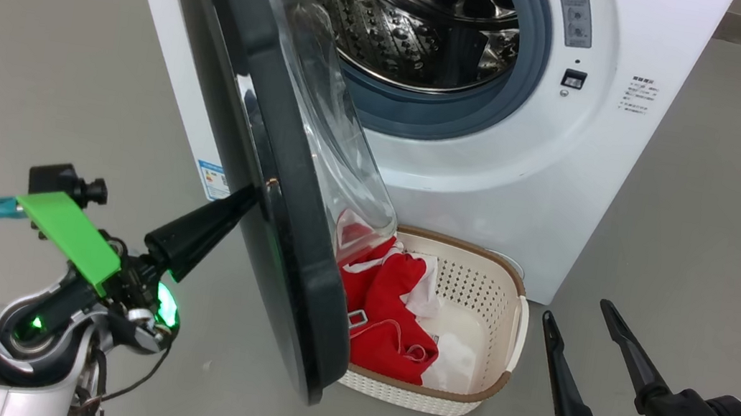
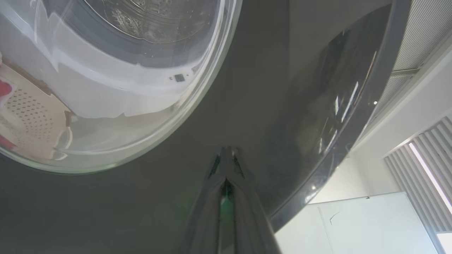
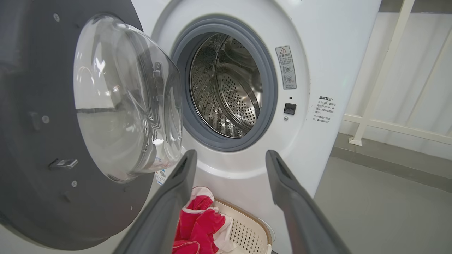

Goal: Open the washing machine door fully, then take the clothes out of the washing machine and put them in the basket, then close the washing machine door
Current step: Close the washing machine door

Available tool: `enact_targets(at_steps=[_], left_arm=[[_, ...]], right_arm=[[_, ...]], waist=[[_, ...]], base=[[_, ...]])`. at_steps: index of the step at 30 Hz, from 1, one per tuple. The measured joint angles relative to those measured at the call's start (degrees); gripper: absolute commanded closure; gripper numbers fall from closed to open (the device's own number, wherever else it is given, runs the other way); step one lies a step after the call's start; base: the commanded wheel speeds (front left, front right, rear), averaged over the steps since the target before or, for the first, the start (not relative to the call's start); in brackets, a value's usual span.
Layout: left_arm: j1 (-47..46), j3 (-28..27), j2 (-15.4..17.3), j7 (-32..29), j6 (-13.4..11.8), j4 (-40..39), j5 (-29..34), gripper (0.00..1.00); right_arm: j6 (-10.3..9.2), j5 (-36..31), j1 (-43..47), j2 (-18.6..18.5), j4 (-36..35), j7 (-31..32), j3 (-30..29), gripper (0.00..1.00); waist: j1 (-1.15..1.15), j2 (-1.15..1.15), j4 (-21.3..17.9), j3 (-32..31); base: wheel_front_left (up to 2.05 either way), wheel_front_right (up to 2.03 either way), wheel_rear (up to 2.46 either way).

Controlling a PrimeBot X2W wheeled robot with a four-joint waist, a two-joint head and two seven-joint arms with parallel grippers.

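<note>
The washing machine door (image 1: 296, 248) is seen swung partly open, its glass bowl hanging over the basket (image 1: 518, 330). The basket is set on the floor (image 1: 698, 247) just before the washing machine (image 1: 527, 179). The red clothes (image 1: 392, 313) are heaped in the basket. The left pincer (image 1: 247, 195) is pressed together, its tips laid against the door's black outer face. The right pincer (image 1: 577, 311) is spread apart and empty, near the basket.
</note>
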State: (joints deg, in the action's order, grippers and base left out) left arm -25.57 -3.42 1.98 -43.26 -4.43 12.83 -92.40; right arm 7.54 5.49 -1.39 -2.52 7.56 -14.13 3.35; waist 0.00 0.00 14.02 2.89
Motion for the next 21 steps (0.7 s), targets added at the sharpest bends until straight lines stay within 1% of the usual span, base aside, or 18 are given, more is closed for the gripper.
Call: enact_targets(at_steps=[6,14,18,19,20,21], left_arm=[[0.0,0.0,0.0,0.7,0.5,0.1,-0.5,1.00],[0.0,-1.4,-0.1,3.2,0.5,0.2,-0.5,1.00],[0.0,-2.4,-0.1,5.0,1.3,0.0,0.0,0.66],[0.2,-2.6,0.0,5.6,1.5,-0.2,0.5,0.55],[0.2,-2.6,0.0,5.6,1.5,-0.2,0.5,0.18],[0.3,-3.0,0.0,6.3,1.7,-0.5,1.3,0.00]], right_arm=[[0.00,0.0,0.0,0.0,0.0,0.0,-0.2,0.00],[0.00,0.0,0.0,0.0,-0.2,0.0,-0.4,0.00],[0.00,0.0,0.0,0.0,-0.2,0.0,-0.6,0.00],[0.00,0.0,0.0,0.0,-0.2,0.0,-0.6,0.00],[0.00,0.0,0.0,0.0,-0.2,0.0,-0.6,0.00],[0.00,0.0,0.0,0.0,-0.2,0.0,-0.7,0.00]], waist=[[0.00,0.00,-0.2,0.2],[0.00,0.00,0.4,0.6],[0.00,0.00,0.9,0.8],[0.00,0.00,1.0,0.9],[0.00,0.00,1.0,0.9],[0.00,0.00,1.2,0.9]], base=[[0.00,0.00,0.00],[0.00,0.00,0.00],[0.00,0.00,0.00],[0.00,0.00,0.00],[0.00,0.00,0.00],[0.00,0.00,0.00]])
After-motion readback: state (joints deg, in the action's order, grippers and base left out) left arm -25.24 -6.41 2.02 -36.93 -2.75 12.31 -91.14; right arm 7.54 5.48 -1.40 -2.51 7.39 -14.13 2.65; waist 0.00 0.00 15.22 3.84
